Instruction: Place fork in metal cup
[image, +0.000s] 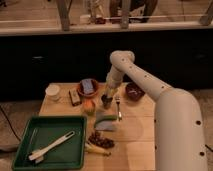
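The fork (119, 107) is slim and silvery. It lies flat on the wooden table (137, 137), handle pointing toward me, just right of my gripper's dark fingers. The metal cup (106, 103) is small and pale. It stands upright at the back left. My gripper (106, 96) hangs at the end of the white arm, over the table between the orange fruit and the fork. The fork is apart from the gripper, a little to its right.
A green tray (30, 132) at the front left holds a white long-handled utensil (51, 147). Behind stand the metal cup (52, 91), a brown box (75, 96) and two brown bowls (88, 88) (134, 91). A green vegetable (106, 120), dark fruit (100, 139) and a banana (97, 149) lie in front.
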